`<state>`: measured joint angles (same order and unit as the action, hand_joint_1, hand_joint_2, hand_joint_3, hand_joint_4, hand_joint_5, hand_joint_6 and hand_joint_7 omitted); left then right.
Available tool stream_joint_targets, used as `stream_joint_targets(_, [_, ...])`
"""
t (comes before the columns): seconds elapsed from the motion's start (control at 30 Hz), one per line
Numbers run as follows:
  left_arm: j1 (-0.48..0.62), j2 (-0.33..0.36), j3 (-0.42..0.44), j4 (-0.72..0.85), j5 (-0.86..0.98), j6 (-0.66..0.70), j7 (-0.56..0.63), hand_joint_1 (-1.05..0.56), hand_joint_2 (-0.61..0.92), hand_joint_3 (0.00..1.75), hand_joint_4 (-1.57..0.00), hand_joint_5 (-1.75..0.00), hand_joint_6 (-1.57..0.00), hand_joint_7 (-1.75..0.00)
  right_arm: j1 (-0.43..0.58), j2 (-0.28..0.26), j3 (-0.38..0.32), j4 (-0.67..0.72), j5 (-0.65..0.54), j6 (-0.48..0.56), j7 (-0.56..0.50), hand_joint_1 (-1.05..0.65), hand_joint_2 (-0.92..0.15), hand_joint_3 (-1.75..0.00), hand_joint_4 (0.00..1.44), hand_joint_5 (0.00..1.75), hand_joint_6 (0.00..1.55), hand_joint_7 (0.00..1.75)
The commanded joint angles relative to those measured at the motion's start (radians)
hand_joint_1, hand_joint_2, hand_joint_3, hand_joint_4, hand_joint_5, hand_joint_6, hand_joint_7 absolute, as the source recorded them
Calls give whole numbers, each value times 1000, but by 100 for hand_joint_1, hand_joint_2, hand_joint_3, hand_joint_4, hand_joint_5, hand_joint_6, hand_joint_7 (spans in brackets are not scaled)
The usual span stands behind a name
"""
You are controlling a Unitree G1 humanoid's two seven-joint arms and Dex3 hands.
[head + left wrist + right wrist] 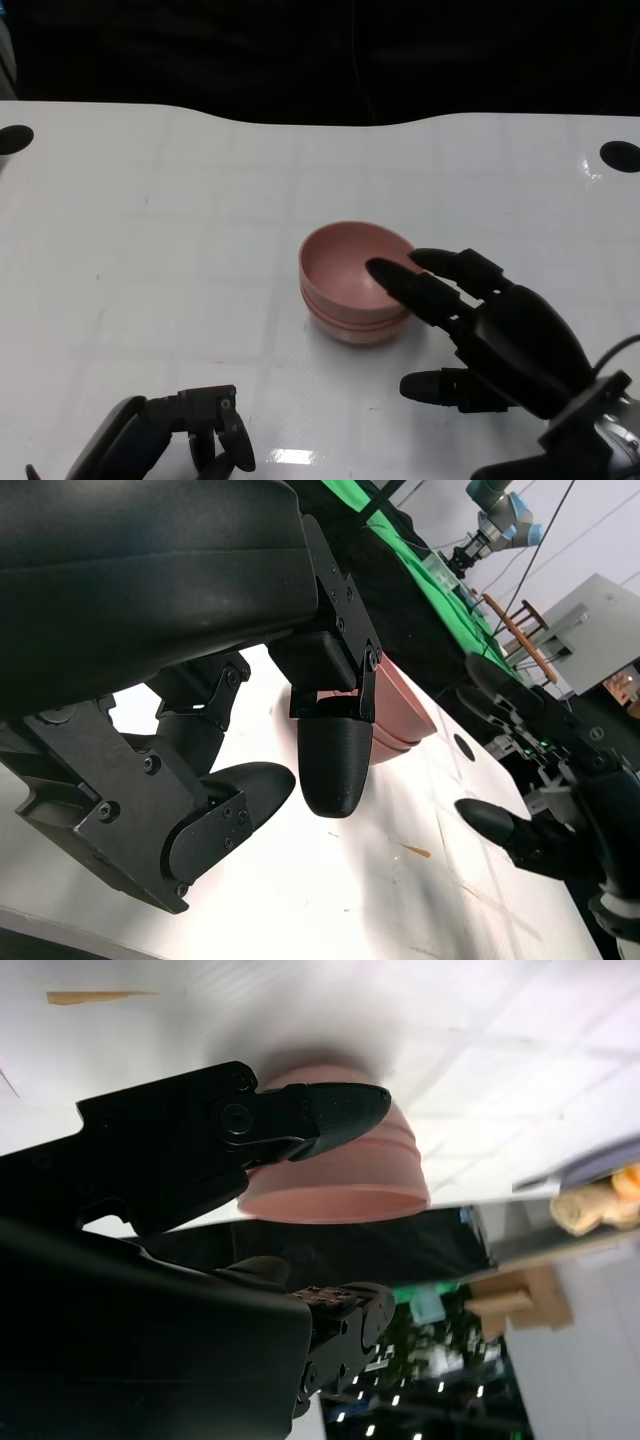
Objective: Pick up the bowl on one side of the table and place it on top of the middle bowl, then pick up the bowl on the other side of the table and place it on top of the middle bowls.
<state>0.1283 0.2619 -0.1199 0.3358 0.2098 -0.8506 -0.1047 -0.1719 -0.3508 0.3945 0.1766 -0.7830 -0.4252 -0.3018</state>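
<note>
Pink bowl stack [355, 285] at frame centre looks complete; right hand [500, 330] spread, holding nothing: retract straight without nudging rim

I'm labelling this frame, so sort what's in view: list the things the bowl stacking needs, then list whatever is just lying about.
Belongs to the job:
- stack of pink plastic bowls, nested mid-table
- black right hand, fingers apart at the stack's rim
- black left hand, fingers curled in, holding nothing

Just lying about:
- white table
- two round black holes at its far corners
</note>
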Motion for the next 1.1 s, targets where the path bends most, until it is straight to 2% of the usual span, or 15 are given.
stream_joint_targets(0.03, [5,13,4,-8,7,8,-3,-11,44,127,-81,-171,-81,-141,57,-6,-49,-19,42,-54,-79,-58,-92,-22,14,61,32,10])
stream_joint_targets(0.1, [2,12,4,-3,9,3,0,-11,44,127,-81,-171,-81,-141,84,-5,-67,-17,53,-84,-112,-53,-92,-18,21,68,40,14])
stream_joint_targets(0.17, [0,11,4,2,8,-1,-1,-10,44,127,-82,-171,-81,-141,123,-7,-85,-23,60,-109,-143,-36,-90,-10,32,77,54,21])
stream_joint_targets(0.27, [-1,11,3,6,6,-5,-1,-10,45,127,-82,-171,-81,-141,152,-6,-102,-28,65,-132,-156,-24,-87,-5,40,79,66,25])
stream_joint_targets(0.67, [-2,11,3,6,6,-5,-1,-10,45,126,-82,-171,-81,-141,157,1,-112,-26,61,-143,-153,-22,-88,-3,44,74,70,22])
stream_joint_targets(0.7, [-1,11,4,5,2,-3,-3,-10,45,126,-82,-171,-81,-141,215,4,-126,-31,89,-185,-188,-19,-88,-3,53,79,77,26])
stream_joint_targets(0.73, [-1,10,6,6,-4,-5,-2,-11,44,127,-82,-171,-80,-141,278,9,-143,-25,124,-248,-232,-12,-88,-4,71,86,92,32])
stream_joint_targets(0.77, [1,10,9,5,-8,-5,0,-11,44,128,-81,-171,-80,-141,322,17,-157,-15,151,-298,-266,-6,-75,-35,83,103,101,45])
stream_joint_targets(0.8, [3,9,12,5,-10,-5,1,-12,44,129,-81,-171,-81,-141,347,24,-167,-6,166,-332,-287,-3,-51,-84,87,122,104,58])
stream_joint_targets(0.83, [4,9,15,4,-12,-4,2,-12,44,129,-81,-171,-81,-141,351,31,-173,8,176,-353,-292,-2,-43,-102,88,129,104,63])
stream_joint_targets(0.9, [5,7,17,5,-25,-2,-3,-12,43,131,-81,-171,-81,-140,350,42,-183,28,187,-377,-289,-4,-39,-113,88,144,102,73])
stream_joint_targets(0.97, [2,5,19,13,-40,-10,-6,-11,42,131,-81,-170,-82,-139,348,46,-192,42,194,-400,-281,-5,-40,-114,88,151,100,79])
stream_joint_targets(1.1, [0,4,19,18,-47,-14,-8,-10,42,132,-81,-170,-83,-137,346,55,-206,54,193,-420,-270,-6,-41,-114,87,154,98,84])
